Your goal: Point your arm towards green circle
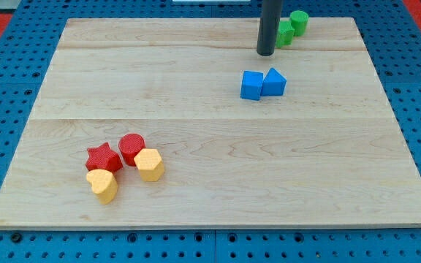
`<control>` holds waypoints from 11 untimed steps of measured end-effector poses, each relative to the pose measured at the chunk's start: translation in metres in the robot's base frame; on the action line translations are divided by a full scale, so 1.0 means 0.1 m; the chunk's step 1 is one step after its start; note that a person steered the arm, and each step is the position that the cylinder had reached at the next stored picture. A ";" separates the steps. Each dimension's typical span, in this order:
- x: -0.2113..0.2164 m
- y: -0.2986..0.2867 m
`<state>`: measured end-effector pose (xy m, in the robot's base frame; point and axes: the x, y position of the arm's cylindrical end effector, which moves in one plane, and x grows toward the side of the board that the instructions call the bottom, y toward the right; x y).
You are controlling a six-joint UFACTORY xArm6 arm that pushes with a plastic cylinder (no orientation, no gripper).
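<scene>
The green circle (299, 21) is a short green cylinder near the view's top edge of the wooden board, right of centre. A second green block (285, 33), partly hidden by my rod, touches its lower left side. My tip (266, 53) rests on the board just left of and below these two green blocks, a short gap from the green circle.
Two blue blocks, a cube (251, 85) and a triangular one (274, 82), sit touching just below my tip. At the lower left lie a red star (103, 157), a red cylinder (131, 148), a yellow hexagon (150, 164) and a yellow heart (104, 185).
</scene>
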<state>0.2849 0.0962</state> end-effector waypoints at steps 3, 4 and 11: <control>-0.18 0.30; -0.07 0.38; -0.89 0.60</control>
